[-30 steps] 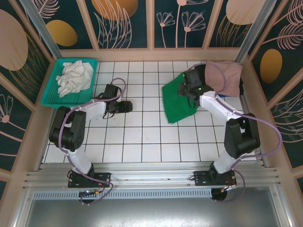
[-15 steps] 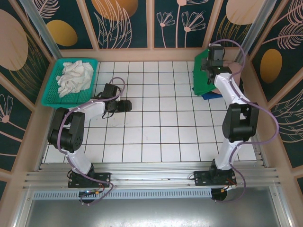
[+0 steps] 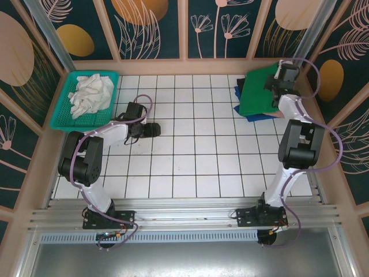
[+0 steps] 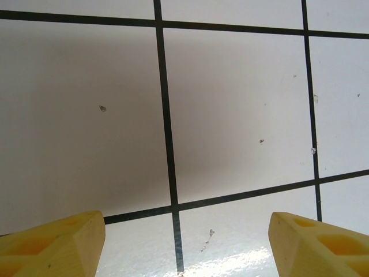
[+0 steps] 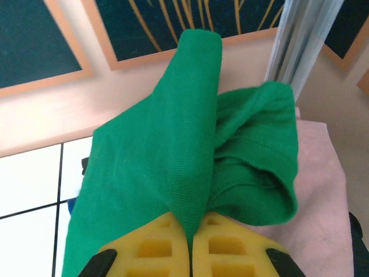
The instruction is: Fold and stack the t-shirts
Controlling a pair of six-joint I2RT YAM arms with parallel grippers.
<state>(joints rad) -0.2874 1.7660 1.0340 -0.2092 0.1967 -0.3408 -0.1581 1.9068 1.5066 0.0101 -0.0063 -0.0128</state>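
Right arm: one second earlier the green t-shirt [image 3: 258, 92] lay spread on the tiles right of centre, beside the stack. Half a second earlier it was lifted against the far right corner. At inspection it was draped over the stack in that corner, covering the pink t-shirt [image 5: 326, 193] – a strip of which showed at the right in the wrist view – with the blue t-shirt [image 3: 257, 117] protruding at the near edge beneath.

The right gripper [image 5: 190, 238] was clenched on a fold of the green cloth; the fabric rose in a ridge from between the closed pads, with a sleeve bunched beside it. The garment was therefore delivered but not released, and not flat.

Left arm: unchanged across the interval. The left gripper [image 4: 184, 245] hung just above the bare table [image 3: 190, 167], jaws spread, grasping nothing.

The teal basket [image 3: 60, 120] at far left held crumpled white cloth [image 3: 91, 95].

Assessment: transfer to the stack appeared near complete – release and smoothing of the raised fold remained. Risk noted: withdrawal could drag the top layer off square.
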